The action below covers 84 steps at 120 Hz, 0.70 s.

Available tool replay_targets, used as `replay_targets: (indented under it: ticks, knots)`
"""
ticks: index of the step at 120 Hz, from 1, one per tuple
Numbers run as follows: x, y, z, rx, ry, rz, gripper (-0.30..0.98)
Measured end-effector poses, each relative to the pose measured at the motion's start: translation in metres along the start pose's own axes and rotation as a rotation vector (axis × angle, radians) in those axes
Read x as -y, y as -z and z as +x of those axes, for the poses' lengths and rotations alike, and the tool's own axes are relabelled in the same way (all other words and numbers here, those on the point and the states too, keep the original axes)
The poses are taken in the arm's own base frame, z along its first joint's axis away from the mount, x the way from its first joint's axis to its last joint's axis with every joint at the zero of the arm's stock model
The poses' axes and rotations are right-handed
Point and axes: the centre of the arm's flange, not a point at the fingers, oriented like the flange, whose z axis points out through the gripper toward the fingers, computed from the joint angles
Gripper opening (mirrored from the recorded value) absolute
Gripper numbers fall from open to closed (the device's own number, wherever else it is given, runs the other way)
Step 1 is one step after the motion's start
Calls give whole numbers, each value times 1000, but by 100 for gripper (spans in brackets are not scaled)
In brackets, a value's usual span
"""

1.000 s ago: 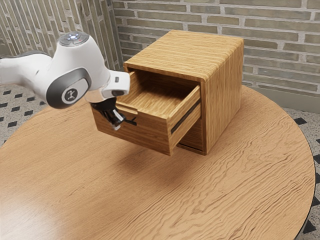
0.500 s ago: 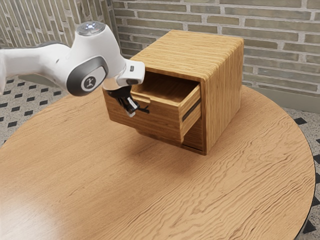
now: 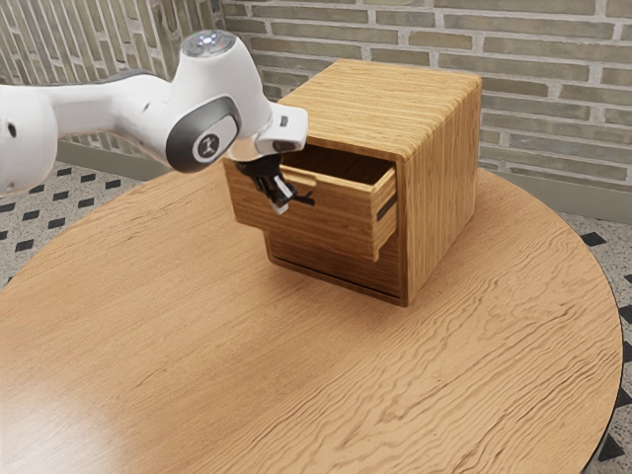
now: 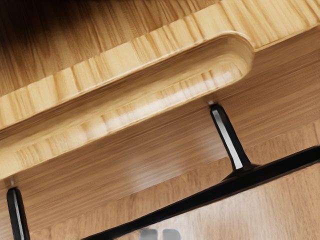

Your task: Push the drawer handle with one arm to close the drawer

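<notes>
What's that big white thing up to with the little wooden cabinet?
That is a robot arm, and its job is to push the drawer closed by its black handle. Its claw is right at the handle, at the front of the drawer. The drawer is not shut at this moment: its front stands out from the wooden cabinet, and you can see into it from above. The cabinet sits on a round wooden table.

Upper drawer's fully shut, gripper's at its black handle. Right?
Not quite: the upper drawer is partly open, not shut. The exterior view shows it sticking out of the cabinet, part of its inside exposed. The rest holds: the gripper is at its black handle.
</notes>
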Motion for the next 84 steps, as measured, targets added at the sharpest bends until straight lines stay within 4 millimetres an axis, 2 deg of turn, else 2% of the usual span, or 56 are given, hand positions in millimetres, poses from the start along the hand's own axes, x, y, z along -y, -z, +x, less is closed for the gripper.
replay_targets:
  ticks: [40,63,84]
  knots:
    - [8,-11,29,-5,-32,-3,-10]
    - [24,-22,44,-6,-39,1,-10]
    - [27,-29,57,-12,-62,3,-10]
